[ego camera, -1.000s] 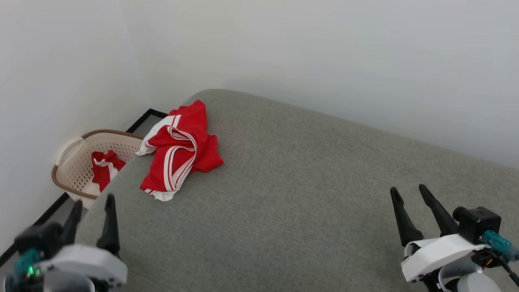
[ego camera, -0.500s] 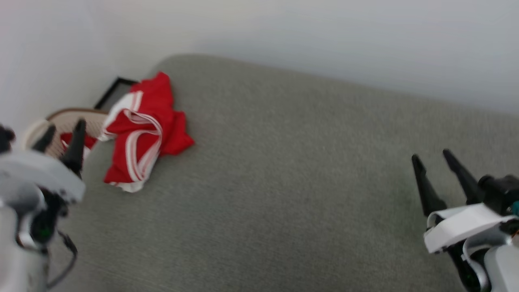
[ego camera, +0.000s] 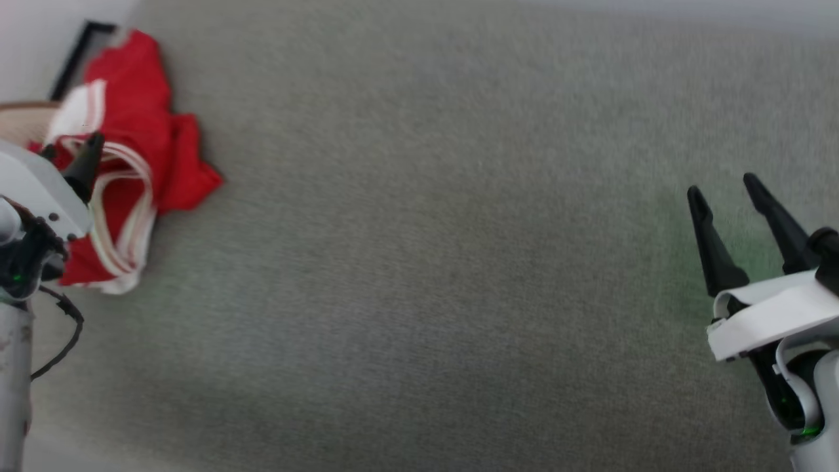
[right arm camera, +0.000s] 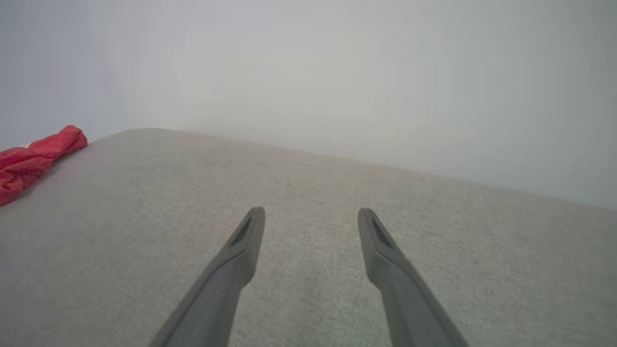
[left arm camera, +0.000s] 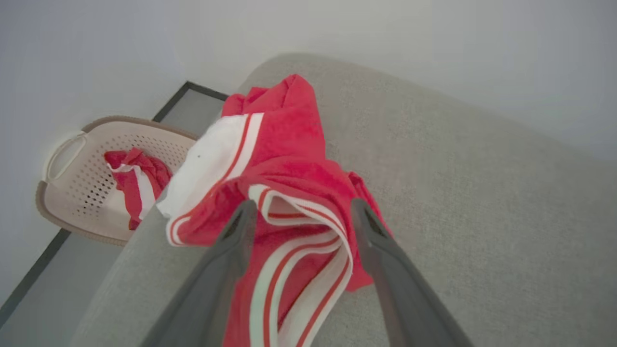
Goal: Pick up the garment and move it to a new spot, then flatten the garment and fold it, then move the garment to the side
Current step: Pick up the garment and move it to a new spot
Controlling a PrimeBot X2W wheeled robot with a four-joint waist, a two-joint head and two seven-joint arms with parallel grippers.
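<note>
The garment (ego camera: 137,131) is a crumpled red jersey with a white sleeve and red-white striped trim, lying at the far left end of the grey cushioned surface (ego camera: 426,262). My left gripper (ego camera: 71,151) hovers over its near left part, open. In the left wrist view the garment (left arm camera: 289,144) lies ahead and beneath, and the left gripper (left arm camera: 303,205) has its fingers spread either side of the striped trim; whether they touch the cloth I cannot tell. My right gripper (ego camera: 722,187) stands open over bare cushion at the far right, also in the right wrist view (right arm camera: 311,212), where the garment (right arm camera: 33,156) is far left.
A beige perforated basket (left arm camera: 72,144) stands on the floor past the cushion's left end, with another red-and-white cloth (left arm camera: 137,176) inside. Pale walls rise behind and to the left. The cushion's left edge drops off right beside the garment.
The head camera has tilted down, shifting the whole picture. My left gripper has moved from the lower left corner to over the garment, staying open. The right gripper keeps its open pose.
</note>
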